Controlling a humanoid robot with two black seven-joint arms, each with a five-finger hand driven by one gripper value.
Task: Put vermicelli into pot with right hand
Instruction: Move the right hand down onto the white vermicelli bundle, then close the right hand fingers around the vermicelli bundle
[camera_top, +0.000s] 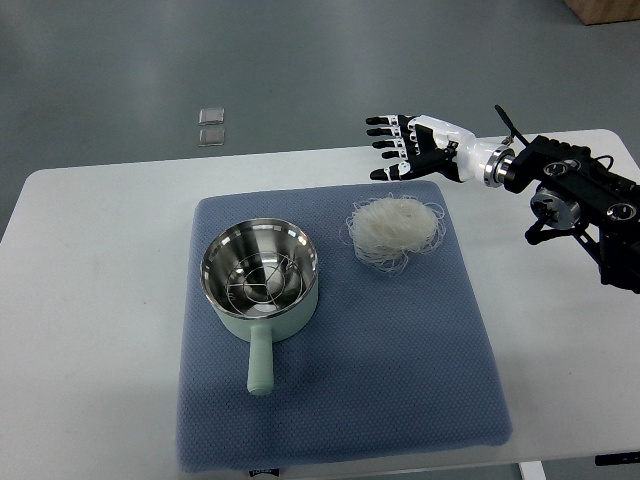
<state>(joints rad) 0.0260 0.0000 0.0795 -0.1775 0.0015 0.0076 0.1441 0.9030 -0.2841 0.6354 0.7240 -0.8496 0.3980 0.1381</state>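
A: How far along is it?

B: Barely begun, I'd judge. The right hand (415, 147) hovers with its fingers (385, 146) spread apart and holding nothing. The vermicelli (395, 230) lies as a loose white nest on the blue mat (400, 380), just below the fingertips in the picture, not touched by them.

A: And the pot?

B: The pot (260, 275) sits on the same mat, beyond the nest from the fingers, down and to the left. A round wire rack shows inside it. The reach, the grasp, the carry and the drop are all left.

A: Which way does the nest point?

B: It hardly points anywhere: it's a roundish coil, slightly wider across the picture than deep, with loose ends trailing at its lower edge. The pot's handle (260, 360) runs straight toward the near edge of the desk (90, 330).

A: The left hand?

B: Not in view.
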